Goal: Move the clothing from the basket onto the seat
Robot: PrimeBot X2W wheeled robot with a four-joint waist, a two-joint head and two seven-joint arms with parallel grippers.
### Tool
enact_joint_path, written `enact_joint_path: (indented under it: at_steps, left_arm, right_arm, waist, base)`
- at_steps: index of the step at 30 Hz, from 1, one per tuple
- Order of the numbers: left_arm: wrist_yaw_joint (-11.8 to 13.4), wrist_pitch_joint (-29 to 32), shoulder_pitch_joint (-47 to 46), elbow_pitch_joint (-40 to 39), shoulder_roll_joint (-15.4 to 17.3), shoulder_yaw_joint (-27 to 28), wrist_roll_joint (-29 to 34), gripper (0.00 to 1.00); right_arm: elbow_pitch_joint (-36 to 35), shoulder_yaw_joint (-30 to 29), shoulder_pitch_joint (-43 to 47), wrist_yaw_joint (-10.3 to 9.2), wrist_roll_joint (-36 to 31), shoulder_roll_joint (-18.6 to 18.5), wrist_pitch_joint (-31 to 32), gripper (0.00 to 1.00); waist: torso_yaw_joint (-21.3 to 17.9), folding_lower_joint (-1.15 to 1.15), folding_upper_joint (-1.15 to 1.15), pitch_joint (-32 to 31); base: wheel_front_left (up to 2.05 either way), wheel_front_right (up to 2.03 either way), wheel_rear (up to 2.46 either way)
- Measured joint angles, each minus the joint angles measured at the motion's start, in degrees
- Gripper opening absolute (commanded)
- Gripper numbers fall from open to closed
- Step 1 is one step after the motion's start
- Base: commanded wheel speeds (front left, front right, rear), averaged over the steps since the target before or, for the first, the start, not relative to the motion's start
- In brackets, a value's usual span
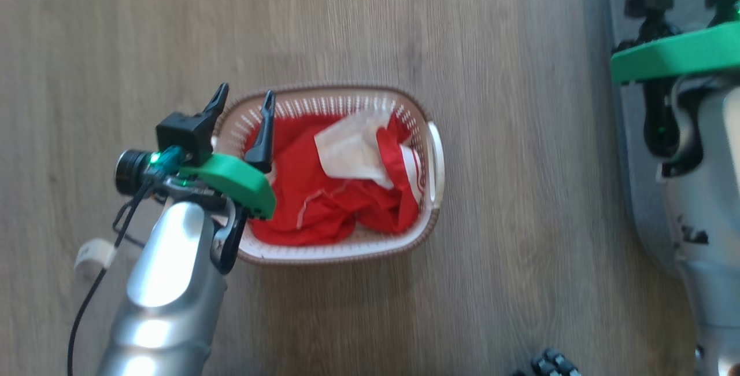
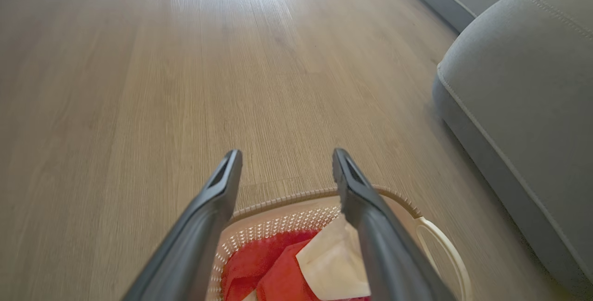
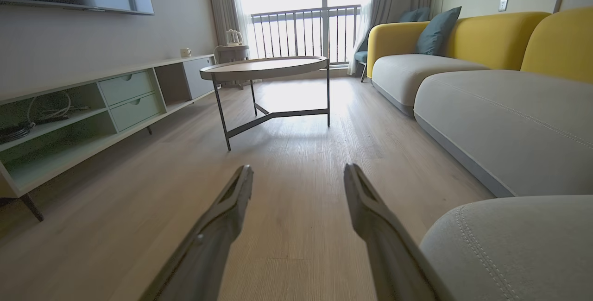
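Wood floor (image 1: 404, 17), mid-frame: basket (image 1: 437, 156) holding red clothing (image 1: 300, 191), none on seat (image 2: 519, 83) at right edge. Left gripper (image 1: 245, 92) spread wide, empty, over basket's left rim; right gripper (image 3: 299, 169) parted too. Transfer not begun.

I count one basket (image 1: 347, 88), one heap of clothing (image 1: 300, 173), two grippers, my left gripper (image 1: 245, 92) and right gripper (image 3: 299, 169), one table (image 3: 264, 67), two drawers (image 3: 126, 87).

head straight down on basket (image 1: 437, 163), left wrist shares it close, right faces room
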Motion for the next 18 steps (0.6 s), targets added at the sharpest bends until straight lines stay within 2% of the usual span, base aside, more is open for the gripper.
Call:
enact_joint_path:
  at_steps: [10,18]
  left_arm:
    - [-0.6,0.0,-9.2,7.0,-0.2,-7.1,0.7,1.00]
    - [-0.6,-0.2,-14.9,15.1,-0.1,-15.6,1.7,1.00]
  right_arm:
    - [-1.6,0.8,-5.8,0.00,0.0,-0.2,0.0,1.00]
    - [-2.0,0.9,-6.7,0.00,0.0,0.8,0.0,1.00]
  waist:
    - [-2.3,0.00,0.00,13.0]
    - [-5.2,-0.01,0.00,19.7]
  base:
    - [0.00,0.00,0.00]
    - [0.00,0.00,0.00]
